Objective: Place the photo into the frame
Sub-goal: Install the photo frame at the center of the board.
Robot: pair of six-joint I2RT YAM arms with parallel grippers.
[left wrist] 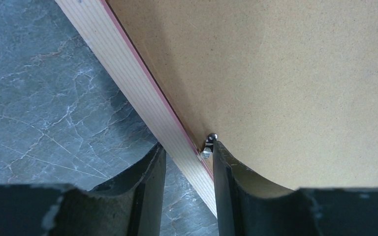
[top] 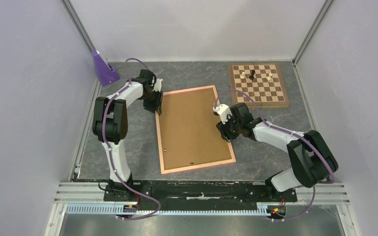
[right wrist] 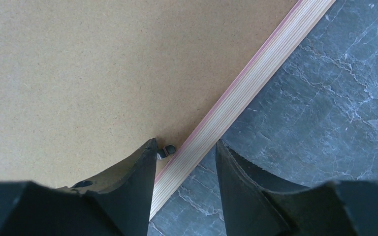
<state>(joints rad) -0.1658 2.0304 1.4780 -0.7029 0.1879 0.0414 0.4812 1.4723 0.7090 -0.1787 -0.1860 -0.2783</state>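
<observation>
The frame [top: 197,164] lies back side up on the table, with a plain brown backing board [top: 192,125] filling it. The photo is hidden. My left gripper [top: 155,102] is at the frame's left rail near the far corner. In the left wrist view it [left wrist: 187,145] is closed on the pale wood rail [left wrist: 142,93], its right finger beside a small metal clip [left wrist: 207,147]. My right gripper [top: 222,127] is at the right rail. In its wrist view it [right wrist: 185,142] is open astride the rail [right wrist: 256,78], its left finger next to a clip [right wrist: 167,150].
A brown-and-cream chessboard [top: 259,84] with a few pieces sits at the back right. A purple stand [top: 103,69] is in the back left corner. Walls close off the left, right and far sides of the grey marbled table [top: 128,142].
</observation>
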